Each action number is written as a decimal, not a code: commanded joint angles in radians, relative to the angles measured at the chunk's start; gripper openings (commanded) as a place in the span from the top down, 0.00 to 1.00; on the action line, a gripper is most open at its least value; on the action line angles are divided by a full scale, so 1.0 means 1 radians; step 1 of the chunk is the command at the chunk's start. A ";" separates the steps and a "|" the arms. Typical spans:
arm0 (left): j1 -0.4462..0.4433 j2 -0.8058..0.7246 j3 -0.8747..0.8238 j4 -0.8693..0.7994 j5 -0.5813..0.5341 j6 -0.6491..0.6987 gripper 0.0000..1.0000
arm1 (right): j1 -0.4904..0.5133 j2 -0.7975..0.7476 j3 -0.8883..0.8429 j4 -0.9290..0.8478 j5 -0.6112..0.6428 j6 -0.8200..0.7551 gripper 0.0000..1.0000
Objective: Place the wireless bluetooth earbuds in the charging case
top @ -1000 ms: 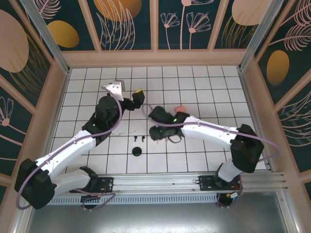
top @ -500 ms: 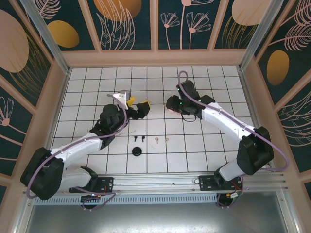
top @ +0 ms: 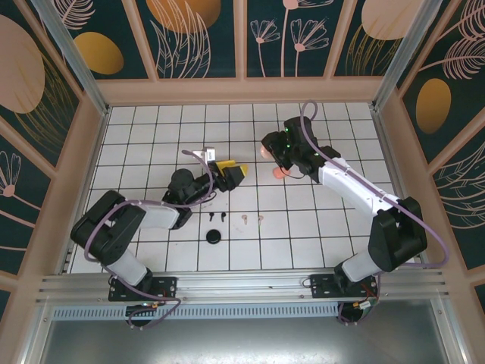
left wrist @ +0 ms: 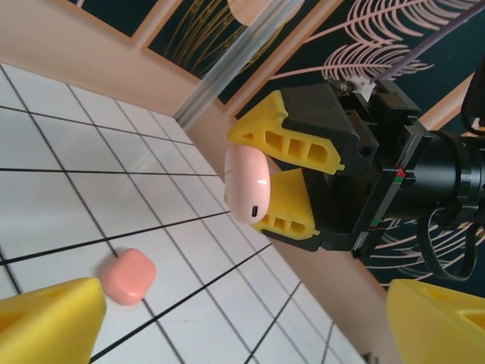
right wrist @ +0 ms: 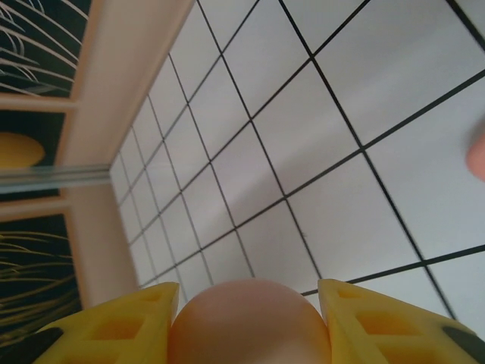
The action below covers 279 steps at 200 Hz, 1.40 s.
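My right gripper [top: 267, 149] is shut on a pale pink charging case [left wrist: 248, 184], held above the far middle tiles; the case bulges between its yellow fingers [right wrist: 250, 322]. A coral-pink case [top: 280, 172] lies closed on the table just below it [left wrist: 129, 275]. My left gripper [top: 234, 171] is open and empty, pointing at the right gripper, its yellow fingertips [left wrist: 45, 322] spread wide. Two black earbuds [top: 217, 217] and two pale pink earbuds [top: 251, 220] lie loose near the middle. The coral-pink earbuds are hidden.
A round black case [top: 214, 237] sits on the tiles in front of the black earbuds. Peach walls [top: 242, 91] enclose the white grid table on three sides. Open tiles stretch to the left and right of the arms.
My right gripper swung from beside the pale pink earbuds to the far middle and now holds the pale pink case aloft. My left arm folded back, its gripper shifting right toward the centre.
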 commanded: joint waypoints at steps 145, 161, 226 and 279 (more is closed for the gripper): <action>-0.029 0.293 0.291 0.099 0.077 -0.068 0.37 | 0.052 0.041 0.015 0.053 0.000 0.135 0.63; -0.030 0.301 0.302 0.091 0.076 -0.065 0.41 | 0.054 0.040 0.013 0.054 0.000 0.134 0.63; -0.033 0.307 0.310 0.087 0.077 -0.064 0.50 | 0.054 0.037 0.009 0.053 0.012 0.130 0.63; -0.034 0.289 0.279 0.087 0.064 -0.052 0.48 | 0.052 0.037 0.013 0.045 0.025 0.124 0.63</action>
